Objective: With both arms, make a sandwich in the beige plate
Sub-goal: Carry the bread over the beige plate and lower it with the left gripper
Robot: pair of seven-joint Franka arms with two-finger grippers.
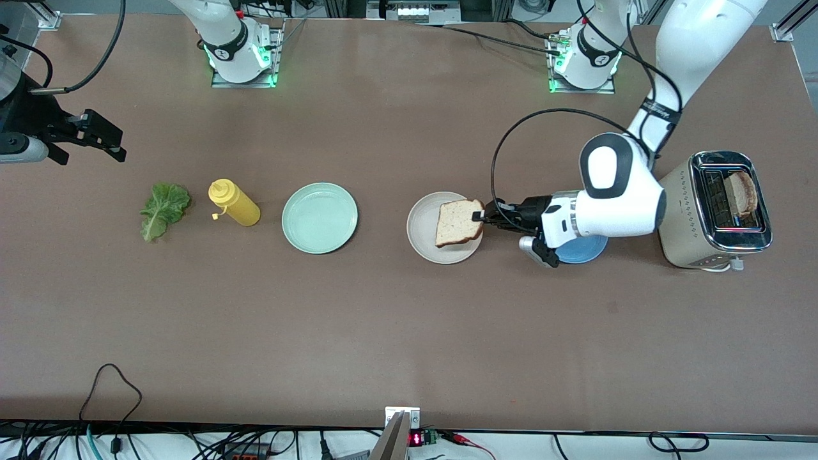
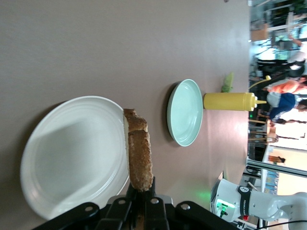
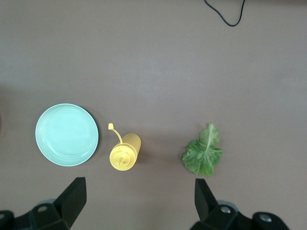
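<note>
My left gripper [image 1: 478, 216] is shut on one edge of a toasted bread slice [image 1: 458, 222] and holds it over the beige plate [image 1: 422, 227]. In the left wrist view the slice [image 2: 139, 155] stands edge-on between the fingers of the left gripper [image 2: 142, 191], above the rim of the beige plate [image 2: 72, 158]. A second slice [image 1: 742, 193] sticks up out of the toaster [image 1: 716, 209]. The lettuce leaf [image 1: 163, 208] lies flat toward the right arm's end of the table. My right gripper [image 1: 105, 137] hangs open and empty above that end. The right wrist view shows the leaf [image 3: 203, 152] below the right gripper [image 3: 139, 196].
A yellow squeeze bottle [image 1: 235, 203] stands between the lettuce and a mint-green plate [image 1: 319, 218]. A blue plate [image 1: 583, 250] lies partly hidden under the left arm's wrist, beside the toaster. A black cable loops above the left gripper.
</note>
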